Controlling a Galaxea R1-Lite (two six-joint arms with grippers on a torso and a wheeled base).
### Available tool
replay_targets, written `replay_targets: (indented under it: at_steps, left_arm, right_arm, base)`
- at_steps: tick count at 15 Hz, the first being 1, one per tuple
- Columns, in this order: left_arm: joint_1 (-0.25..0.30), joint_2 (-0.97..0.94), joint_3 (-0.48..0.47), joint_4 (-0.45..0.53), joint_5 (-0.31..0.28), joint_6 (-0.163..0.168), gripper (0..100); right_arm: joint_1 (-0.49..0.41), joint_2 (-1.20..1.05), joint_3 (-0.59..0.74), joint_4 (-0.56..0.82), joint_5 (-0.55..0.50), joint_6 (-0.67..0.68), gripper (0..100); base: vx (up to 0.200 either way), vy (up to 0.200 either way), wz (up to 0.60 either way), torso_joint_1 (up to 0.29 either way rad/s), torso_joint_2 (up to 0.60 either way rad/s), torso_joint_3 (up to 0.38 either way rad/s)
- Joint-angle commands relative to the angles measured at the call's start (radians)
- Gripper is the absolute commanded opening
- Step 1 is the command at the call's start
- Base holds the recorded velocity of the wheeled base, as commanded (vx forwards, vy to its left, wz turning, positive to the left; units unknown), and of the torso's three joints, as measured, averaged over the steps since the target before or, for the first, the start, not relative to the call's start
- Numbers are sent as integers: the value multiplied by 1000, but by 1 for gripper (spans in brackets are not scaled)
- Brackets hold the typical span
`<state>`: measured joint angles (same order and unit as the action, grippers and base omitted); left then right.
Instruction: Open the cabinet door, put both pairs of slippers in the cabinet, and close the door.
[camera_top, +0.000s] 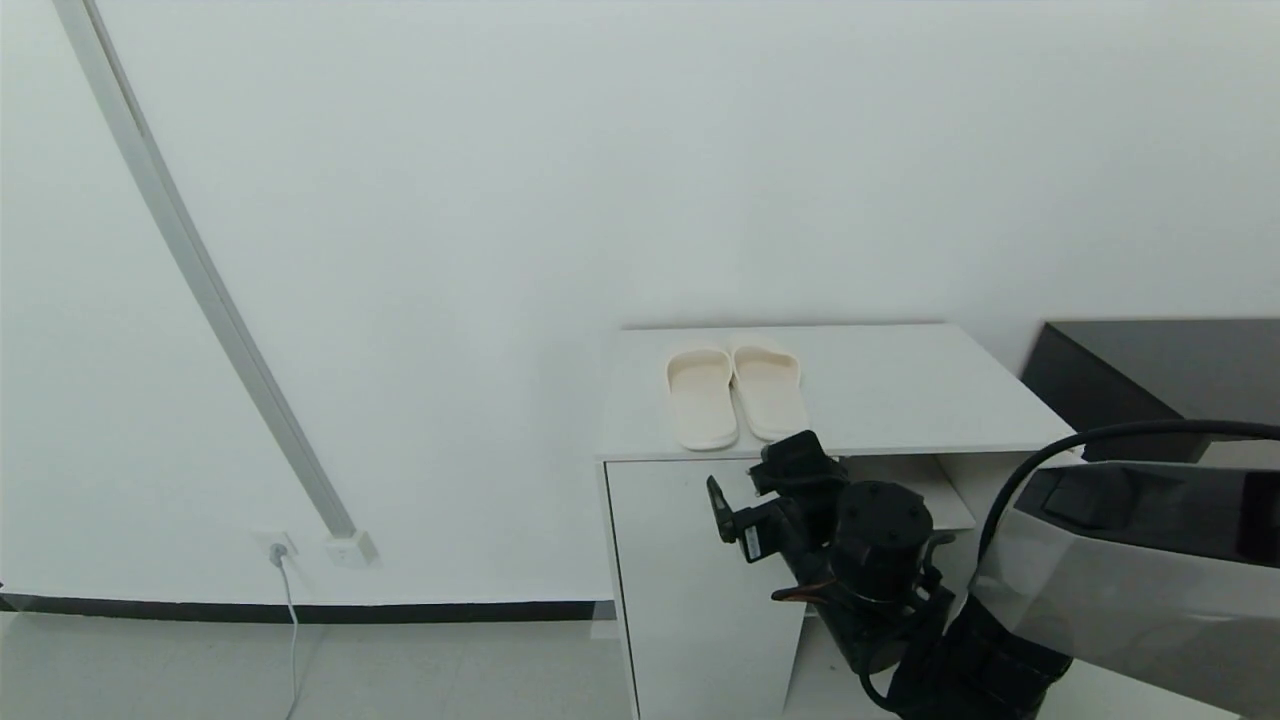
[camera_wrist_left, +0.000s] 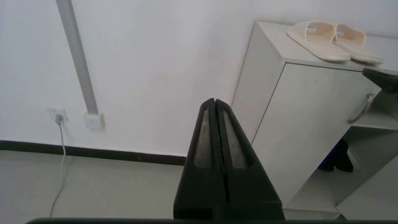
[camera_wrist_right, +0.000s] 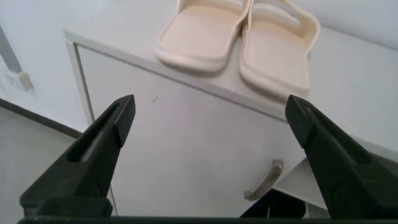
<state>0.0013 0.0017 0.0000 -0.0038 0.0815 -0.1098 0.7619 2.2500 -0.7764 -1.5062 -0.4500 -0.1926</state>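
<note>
Right gripper (camera_wrist_right: 209, 107) agape; slippers (camera_top: 760, 392) atop white cabinet (camera_top: 900, 390) by wall (camera_top: 600, 150); perhaps shoes (camera_wrist_left: 339, 160) inside

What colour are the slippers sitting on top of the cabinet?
The slippers are plain cream, slightly warmer than the white cabinet. The right wrist view shows them best.

Found cabinet (camera_top: 900, 390) right half open, split by a shelf (camera_wrist_left: 380, 122); lower bay partly taken by dark slippers (camera_wrist_left: 339, 160). Left half blocked by shut door (camera_top: 690, 590), handle (camera_wrist_right: 264, 180) at its inner edge. Top backed against wall (camera_top: 600, 200), left part taken by cream slippers (camera_top: 735, 395), right part bare. Hemmed on the right by black counter (camera_top: 1150, 370). Saw open floor (camera_top: 400, 670) left of cabinet. Noted right gripper (camera_wrist_right: 210, 106), jaws spread wide, just before the door's top edge.
</note>
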Motion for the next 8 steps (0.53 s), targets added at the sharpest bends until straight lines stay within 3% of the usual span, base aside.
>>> replay_targets:
  at_steps: [1,4,8]
  left_arm:
    - [0,1,0,-1,0,-1,0]
    - [0,1,0,-1,0,1,0]
    - [0,1,0,-1,-2,1,0]
  right_arm:
    - [-15,-66,-78,93,1,2,100]
    - [-32,-119,-210,293,-7,16,100]
    - [-44,-190,-428,785,-13,260,100]
  base:
    - [0,0,0,0,0,0]
    - [0,0,0,0,0,0]
    - [0,0,0,0,0,0]
